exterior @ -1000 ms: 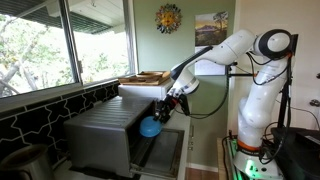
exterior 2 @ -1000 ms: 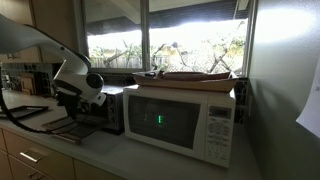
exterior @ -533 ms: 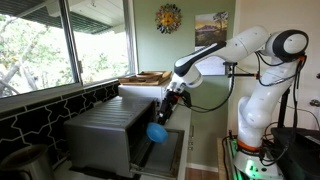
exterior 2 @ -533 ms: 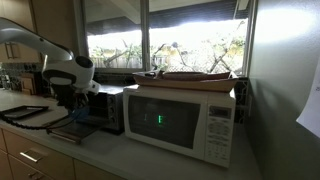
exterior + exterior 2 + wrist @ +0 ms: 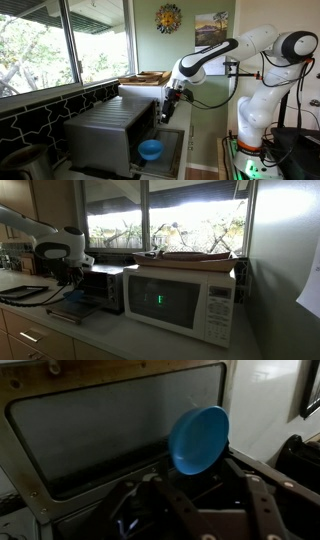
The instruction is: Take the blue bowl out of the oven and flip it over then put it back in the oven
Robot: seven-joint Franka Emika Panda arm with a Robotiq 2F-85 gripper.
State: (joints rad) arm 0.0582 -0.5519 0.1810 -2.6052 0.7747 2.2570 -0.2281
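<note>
1. Gripper (image 5: 166,112): it hangs above the open front of the oven (image 5: 100,135) and carries nothing. In the wrist view its jaws appear spread, with no object between them.
2. Blue bowl (image 5: 151,150): it is outside the cavity, below the gripper and well clear of it, on or just over the dropped door (image 5: 168,158). In the wrist view the blue bowl (image 5: 198,440) shows tilted against the door glass (image 5: 100,430). We cannot tell whether it is at rest, but its mouth is up.
3. Hazard, sliding: we judge that a smooth round bowl sitting mouth up on its base may slide along the door and drop off its edge to the counter (image 5: 150,340) or beyond.
4. Hazard, regrasp: closing on a tilted, plain rim may squirt the bowl away, or press the fingers onto the glass.
5. Hazard, orientation: if it settles mouth up, pushing it back inside would leave the flip undone.
</note>
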